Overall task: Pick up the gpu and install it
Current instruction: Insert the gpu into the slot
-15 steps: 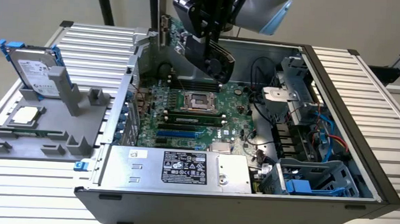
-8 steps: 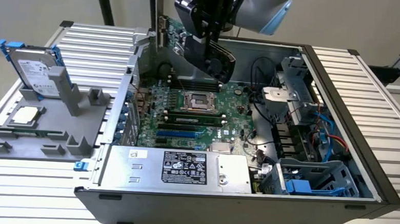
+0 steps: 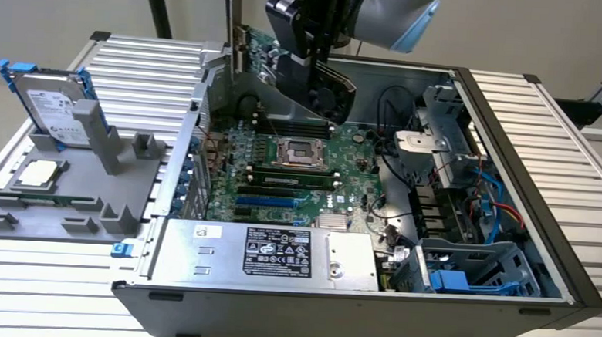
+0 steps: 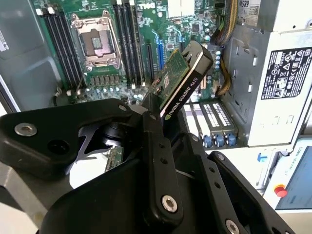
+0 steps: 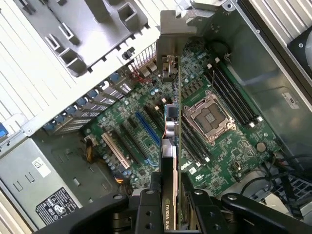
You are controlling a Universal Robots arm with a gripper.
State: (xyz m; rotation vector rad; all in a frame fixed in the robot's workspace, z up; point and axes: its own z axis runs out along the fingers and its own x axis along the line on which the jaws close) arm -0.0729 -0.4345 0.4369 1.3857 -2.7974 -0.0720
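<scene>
My gripper (image 3: 309, 57) is shut on the gpu (image 3: 254, 49), a green card with a black cooler shroud, and holds it on edge in the air over the back of the open computer case (image 3: 506, 187). The card's silver bracket (image 3: 232, 14) points upward at the exterior view's left end. In the first wrist view the gpu (image 5: 170, 126) runs edge-on from my gripper (image 5: 169, 197) to the bracket (image 5: 170, 36), above the motherboard (image 5: 229, 161). In the second wrist view the gpu (image 4: 184, 78) sticks out past my fingers (image 4: 157, 141) over the blue slots (image 4: 160, 54).
The motherboard (image 3: 279, 187) carries an empty CPU socket (image 3: 302, 149), RAM sticks (image 3: 295, 180) and blue expansion slots (image 3: 268, 205). A power supply (image 3: 266, 252) lines the near case wall. At the exterior view's left, a grey holder (image 3: 73, 203) carries a hard drive with blue rails (image 3: 51, 105).
</scene>
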